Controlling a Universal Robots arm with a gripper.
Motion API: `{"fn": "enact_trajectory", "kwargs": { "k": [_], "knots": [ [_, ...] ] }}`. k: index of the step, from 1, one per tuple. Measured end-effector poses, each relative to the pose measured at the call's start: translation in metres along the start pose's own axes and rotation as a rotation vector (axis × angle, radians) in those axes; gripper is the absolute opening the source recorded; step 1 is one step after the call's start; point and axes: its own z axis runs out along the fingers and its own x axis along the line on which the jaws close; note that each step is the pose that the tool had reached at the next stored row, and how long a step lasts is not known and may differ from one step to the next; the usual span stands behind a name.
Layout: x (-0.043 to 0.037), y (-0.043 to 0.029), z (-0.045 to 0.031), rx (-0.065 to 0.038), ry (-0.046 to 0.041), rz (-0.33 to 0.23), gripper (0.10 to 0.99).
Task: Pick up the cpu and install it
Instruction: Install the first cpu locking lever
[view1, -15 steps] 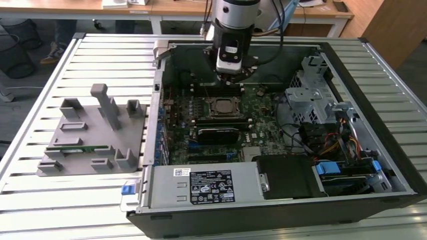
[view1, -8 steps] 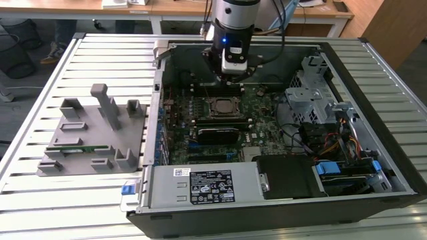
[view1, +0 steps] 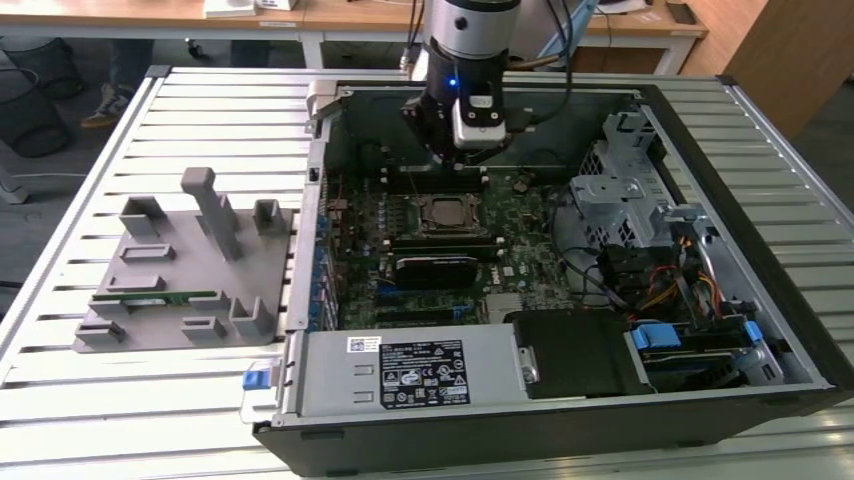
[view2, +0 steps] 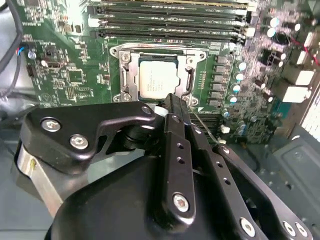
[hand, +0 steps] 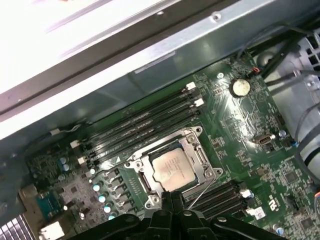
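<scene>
The cpu is a silvery square chip lying flat in the black metal-framed socket on the green motherboard. It also shows in the first wrist view and in the exterior view. My gripper hangs just above the socket's edge, its two black fingers pressed together with nothing between them. In the first wrist view the fingertips of the gripper sit at the chip's near edge. From the exterior view the gripper stands inside the open computer case, over the board's far part.
Black memory slots run beside the socket. A grey fixture on the exterior view's left holds a green memory stick. A power supply, a metal drive cage and cables crowd the case.
</scene>
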Motion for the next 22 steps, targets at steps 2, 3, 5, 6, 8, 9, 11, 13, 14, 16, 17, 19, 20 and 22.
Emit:
{"fn": "enact_trajectory", "kwargs": {
  "k": [2, 3, 5, 6, 8, 9, 11, 13, 14, 16, 17, 19, 20, 22],
  "knots": [
    [0.0, 0.0, 0.0002, 0.001, 0.0001, -0.03, 0.114],
    [0.0, 0.0, 0.0003, 0.001, 0.0001, -0.046, 0.114],
    [0.0, 0.0, 0.0005, 0.002, 0.0001, -0.079, 0.114],
    [0.0, 0.0, 0.0006, 0.003, 0.0001, -0.094, 0.114],
    [0.0, 0.0, 0.0007, 0.004, 0.0002, -0.124, 0.114],
    [0.0, 0.0, 0.0008, 0.004, 0.0003, -0.14, 0.114],
    [0.0, 0.0, 0.0008, 0.004, 0.0, -0.166, 0.114],
    [0.0001, -0.0001, 0.0009, 0.002, -0.0046, -0.177, 0.114],
    [0.0005, -0.0003, 0.001, 0.0, -0.0094, -0.179, 0.114],
    [0.0012, -0.0006, 0.0011, -0.003, -0.0159, -0.185, 0.114],
    [0.0013, -0.0007, 0.0011, -0.003, -0.0165, -0.191, 0.114],
    [0.0013, -0.0007, 0.0011, -0.002, -0.0164, -0.214, 0.114],
    [0.0014, -0.0007, 0.0011, -0.002, -0.0162, -0.23, 0.114],
    [0.0014, -0.0008, 0.0014, -0.001, -0.0161, -0.262, 0.114]
  ]
}}
